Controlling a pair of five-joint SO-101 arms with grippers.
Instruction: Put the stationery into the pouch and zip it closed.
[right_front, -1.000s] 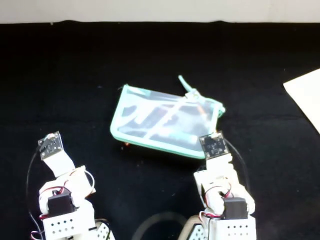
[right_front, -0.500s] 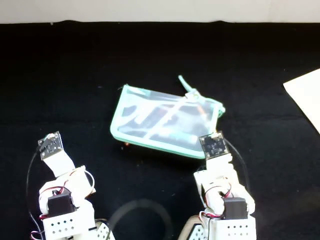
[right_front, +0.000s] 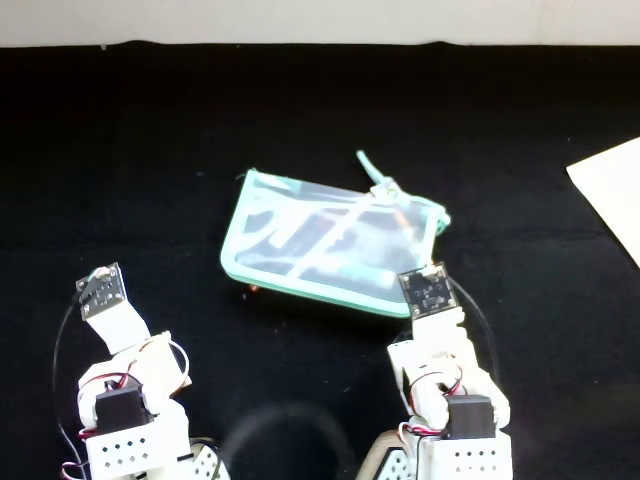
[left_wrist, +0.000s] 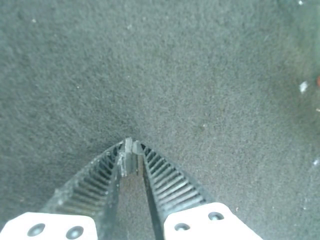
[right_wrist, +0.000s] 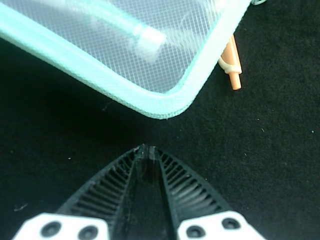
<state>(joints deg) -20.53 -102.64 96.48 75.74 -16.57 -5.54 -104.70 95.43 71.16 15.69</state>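
Observation:
A clear mesh pouch (right_front: 330, 243) with mint-green trim lies flat in the middle of the black table, stationery visible through it, its zipper pull (right_front: 382, 188) at the far right corner. In the right wrist view a pouch corner (right_wrist: 165, 107) lies just beyond my right gripper (right_wrist: 146, 150), which is shut and empty. An orange stick end (right_wrist: 233, 67) pokes out beside that corner, and a pale tube (right_wrist: 135, 32) shows inside the mesh. My left gripper (left_wrist: 130, 147) is shut over bare cloth, away from the pouch. Both arms (right_front: 125, 380) (right_front: 445, 375) sit at the near edge.
A white sheet (right_front: 612, 195) lies at the table's right edge. The black cloth (right_front: 150, 150) spreads around the pouch on all sides. A pale wall strip (right_front: 320, 20) borders the far side.

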